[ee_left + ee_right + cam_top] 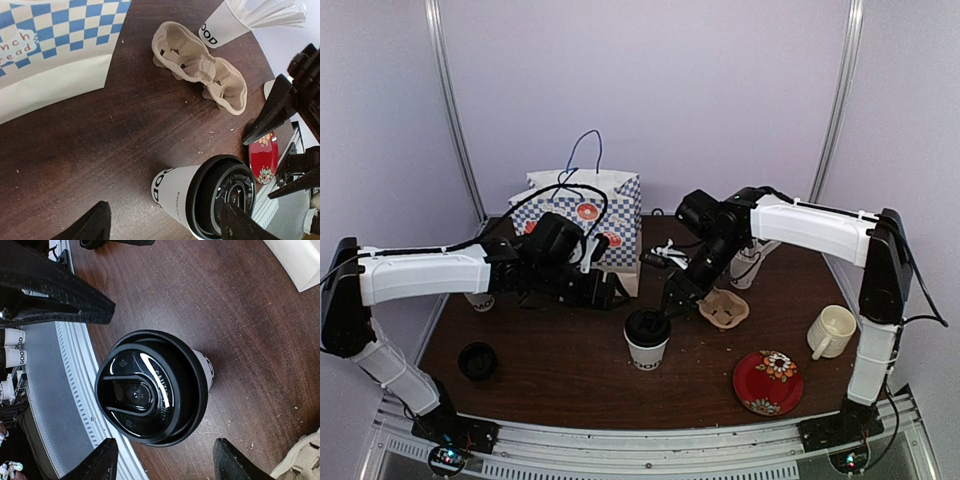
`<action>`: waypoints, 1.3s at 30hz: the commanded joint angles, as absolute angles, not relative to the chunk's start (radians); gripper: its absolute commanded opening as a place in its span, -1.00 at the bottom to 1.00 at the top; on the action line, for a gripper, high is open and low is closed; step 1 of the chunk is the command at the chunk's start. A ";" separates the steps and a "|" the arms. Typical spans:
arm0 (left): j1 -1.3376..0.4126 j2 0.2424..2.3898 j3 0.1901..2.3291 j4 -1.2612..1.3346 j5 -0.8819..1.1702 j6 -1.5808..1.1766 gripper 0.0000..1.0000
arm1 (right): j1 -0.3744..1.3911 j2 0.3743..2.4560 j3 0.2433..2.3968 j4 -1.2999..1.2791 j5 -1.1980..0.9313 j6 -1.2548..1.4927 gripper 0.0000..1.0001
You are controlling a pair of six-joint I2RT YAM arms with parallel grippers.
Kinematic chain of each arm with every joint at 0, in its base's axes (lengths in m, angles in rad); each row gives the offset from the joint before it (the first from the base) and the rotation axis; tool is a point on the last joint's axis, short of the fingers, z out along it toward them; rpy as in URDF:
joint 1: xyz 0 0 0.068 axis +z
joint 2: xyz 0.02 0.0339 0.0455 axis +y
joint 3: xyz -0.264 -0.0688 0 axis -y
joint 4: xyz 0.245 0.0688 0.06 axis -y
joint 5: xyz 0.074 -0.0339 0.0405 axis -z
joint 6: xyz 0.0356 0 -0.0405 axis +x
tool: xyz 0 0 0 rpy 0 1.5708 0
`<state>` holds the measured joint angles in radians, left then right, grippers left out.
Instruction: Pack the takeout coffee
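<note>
- Top view: lidded coffee cup (647, 338) stands upright on the bench (560, 380), just below and in front of both sets of jaws. Left jaws are spread and empty, and right jaws are spread and empty. A checked paper bag (582, 215) is behind the left jaws. A cardboard cup carrier (724, 308) is just beside the right jaws.
- Left wrist view: left jaws released, gripping nothing. The coffee cup (175, 192) is just ahead of the gap, offset toward one finger. The carrier (200, 65) is farther ahead, and the bag (55, 45) is off to the other side.
- Right wrist view: right jaws released. The coffee cup (150, 385), seen from above, is just ahead and centred between the fingers, apart from both.
</note>
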<state>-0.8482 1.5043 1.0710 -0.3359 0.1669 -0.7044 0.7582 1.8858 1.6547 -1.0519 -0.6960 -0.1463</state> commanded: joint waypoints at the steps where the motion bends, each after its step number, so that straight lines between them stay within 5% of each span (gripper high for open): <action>1: -0.853 1.532 1.060 -0.254 0.216 -0.762 0.54 | 0.745 1.921 1.693 -1.029 -0.776 -0.103 0.32; 12: -0.852 1.566 1.046 -0.210 0.294 -0.771 0.29 | 0.745 1.942 1.664 -1.019 -0.808 -0.094 0.08; 39: -0.885 1.615 1.049 -0.279 0.315 -0.745 0.21 | 0.756 1.969 1.631 -1.036 -0.748 -0.099 0.08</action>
